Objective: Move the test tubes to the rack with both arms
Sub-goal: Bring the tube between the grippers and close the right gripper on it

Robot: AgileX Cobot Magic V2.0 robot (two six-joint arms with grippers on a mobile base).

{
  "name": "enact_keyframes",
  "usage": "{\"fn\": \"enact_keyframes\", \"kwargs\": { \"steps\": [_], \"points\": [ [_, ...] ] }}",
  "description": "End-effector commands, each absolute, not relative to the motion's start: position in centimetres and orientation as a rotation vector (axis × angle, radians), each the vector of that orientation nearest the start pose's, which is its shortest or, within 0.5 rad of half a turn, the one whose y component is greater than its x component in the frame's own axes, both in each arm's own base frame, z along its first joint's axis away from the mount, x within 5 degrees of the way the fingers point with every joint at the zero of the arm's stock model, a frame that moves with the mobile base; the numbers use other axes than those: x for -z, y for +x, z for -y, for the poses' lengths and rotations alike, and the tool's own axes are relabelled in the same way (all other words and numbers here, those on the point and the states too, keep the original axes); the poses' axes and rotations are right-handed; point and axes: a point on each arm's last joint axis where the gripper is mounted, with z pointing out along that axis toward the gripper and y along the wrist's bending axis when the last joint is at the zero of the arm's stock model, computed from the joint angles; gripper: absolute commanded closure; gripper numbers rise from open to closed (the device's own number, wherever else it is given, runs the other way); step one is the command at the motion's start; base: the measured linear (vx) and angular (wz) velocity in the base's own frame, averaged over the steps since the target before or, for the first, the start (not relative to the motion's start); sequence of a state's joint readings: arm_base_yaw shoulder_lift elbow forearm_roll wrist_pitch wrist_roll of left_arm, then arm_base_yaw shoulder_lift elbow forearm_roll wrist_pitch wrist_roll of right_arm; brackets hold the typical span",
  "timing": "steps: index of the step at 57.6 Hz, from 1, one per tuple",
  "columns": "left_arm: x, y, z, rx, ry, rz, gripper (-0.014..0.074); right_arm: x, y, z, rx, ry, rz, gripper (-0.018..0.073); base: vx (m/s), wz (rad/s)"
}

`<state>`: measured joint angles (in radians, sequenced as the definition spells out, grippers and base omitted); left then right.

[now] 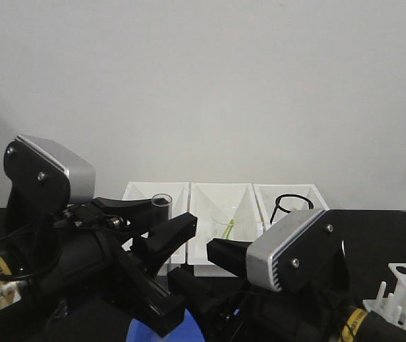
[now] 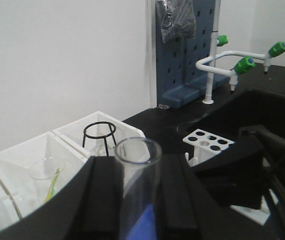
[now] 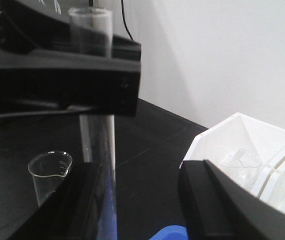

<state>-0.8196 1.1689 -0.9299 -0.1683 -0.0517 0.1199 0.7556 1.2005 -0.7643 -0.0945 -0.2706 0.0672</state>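
Test tube [image 2: 138, 167] upright in tight left pincer [image 2: 137, 200], right pincer [image 3: 147, 200] wide astride its lower half

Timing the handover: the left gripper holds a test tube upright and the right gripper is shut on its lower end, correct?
Not quite. The left gripper does hold the test tube upright, but the right gripper is open, jaws wide apart at its lower end; the right wrist view shows it.

A lab: black bench [image 2: 182, 117], green-tipped taps [image 2: 242, 65], blue pegboard [image 2: 192, 55], glass beaker [image 3: 50, 170].
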Motion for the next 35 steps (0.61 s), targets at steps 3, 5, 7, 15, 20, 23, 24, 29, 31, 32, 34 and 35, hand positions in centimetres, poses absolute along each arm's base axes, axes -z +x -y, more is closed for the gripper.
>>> {"fn": "enact_keyframes", "kwargs": {
  "steps": [3,5,7,15,20,23,24,29,31,32,34,35],
  "points": [
    [-39.9,17.5,19.5,0.707,0.579,-1.457,0.0618,-35.2,19.1,-18.4,-0.607,-0.618,-1.409,0.0155,0.0,0.0],
    [-39.9,17.4,19.5,0.709,0.581,-1.456,0.0618,-35.2,19.1,-18.4,-0.608,-0.617,-1.41,0.0155,0.0,0.0],
    [-39.9,17.4,19.6,0.711,0.583,-1.456,0.0618,-35.2,19.1,-18.4,-0.611,-0.615,-1.411,0.0155,0.0,0.0],
    [-39.9,17.3,19.6,0.712,0.584,-1.453,0.0618,-35.2,19.1,-18.4,-0.638,-0.593,-1.425,0.0155,0.0,0.0],
    [-39.8,17.5,19.8,0.709,0.584,-1.448,0.0618,-35.2,19.0,-18.5,-0.648,-0.601,-1.423,0.0155,0.0,0.0],
    [-39.8,17.6,19.9,0.702,0.587,-1.442,0.0617,-35.2,18.9,-18.6,-0.652,-0.61,-1.421,0.0155,0.0,0.0],
    [-39.6,17.7,20.0,0.7,0.588,-1.444,0.0617,-35.2,18.9,-18.6,-0.655,-0.612,-1.421,0.0155,0.0,0.0],
    [-39.1,18.1,20.5,0.694,0.593,-1.454,0.0617,-35.2,18.8,-18.7,-0.672,-0.615,-1.422,0.0155,0.0,0.0],
    [-38.9,18.3,20.7,0.692,0.594,-1.458,0.0617,-35.2,18.8,-18.7,-0.679,-0.617,-1.419,0.0155,0.0,0.0],
    [-38.7,18.4,20.8,0.69,0.595,-1.46,0.0617,-35.2,18.8,-18.7,-0.681,-0.62,-1.416,0.0155,0.0,0.0],
    [-38.5,18.6,21.0,0.69,0.594,-1.463,0.0617,-35.2,18.7,-18.8,-0.685,-0.623,-1.41,0.0155,0.0,0.0],
    [-38.4,18.7,21.1,0.691,0.592,-1.466,0.0617,-35.3,18.7,-18.8,-0.683,-0.629,-1.406,0.0155,0.0,0.0]
  ]
}}
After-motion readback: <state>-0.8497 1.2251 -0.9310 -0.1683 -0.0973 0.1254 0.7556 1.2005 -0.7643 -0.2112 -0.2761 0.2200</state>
